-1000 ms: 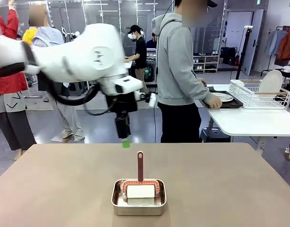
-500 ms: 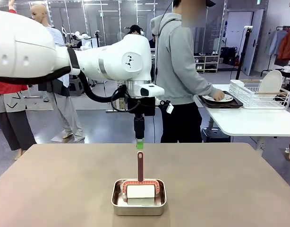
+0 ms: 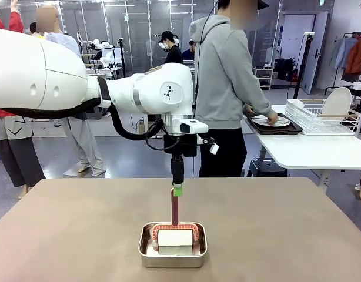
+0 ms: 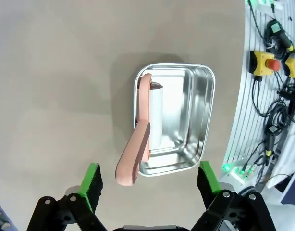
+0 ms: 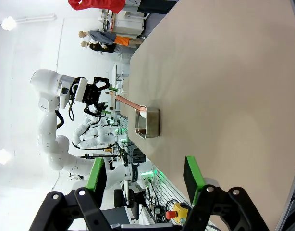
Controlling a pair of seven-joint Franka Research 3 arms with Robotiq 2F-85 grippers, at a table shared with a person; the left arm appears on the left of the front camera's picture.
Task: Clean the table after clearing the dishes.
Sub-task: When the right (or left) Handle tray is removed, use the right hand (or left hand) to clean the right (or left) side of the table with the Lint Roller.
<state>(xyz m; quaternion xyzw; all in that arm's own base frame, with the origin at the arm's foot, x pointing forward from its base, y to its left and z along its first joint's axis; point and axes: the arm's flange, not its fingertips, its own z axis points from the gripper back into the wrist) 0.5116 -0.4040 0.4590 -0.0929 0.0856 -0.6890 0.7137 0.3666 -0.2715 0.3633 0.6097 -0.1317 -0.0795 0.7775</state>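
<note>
The taupe table [image 3: 286, 235] carries a small steel pan [image 3: 172, 247] holding a white roller [image 3: 175, 237] whose red handle [image 3: 174, 208] stands upright. My left gripper [image 3: 177, 190] hangs open, pointing down, its tips level with the handle's top. From the left wrist, the handle [image 4: 134, 161] lies between the spread green fingers [image 4: 92, 180], untouched, with my left gripper [image 4: 150, 182] just above it. My right gripper [image 5: 143, 175] is open and holds nothing, far from the pan [image 5: 147, 122]. A white plate [image 3: 273, 121] on a dark tray [image 3: 286, 130] sits on the white side table, under a person's hands.
A person in a grey hoodie [image 3: 224, 76] stands past the far edge, turned toward the side table [image 3: 310, 153]. A wire dish rack [image 3: 321, 120] with an upright plate sits there. Bare tabletop surrounds the pan on all sides.
My left arm swung right and came down, bringing the open gripper from left of the roller handle to directly over its top. The person's hands shifted at the tray.
</note>
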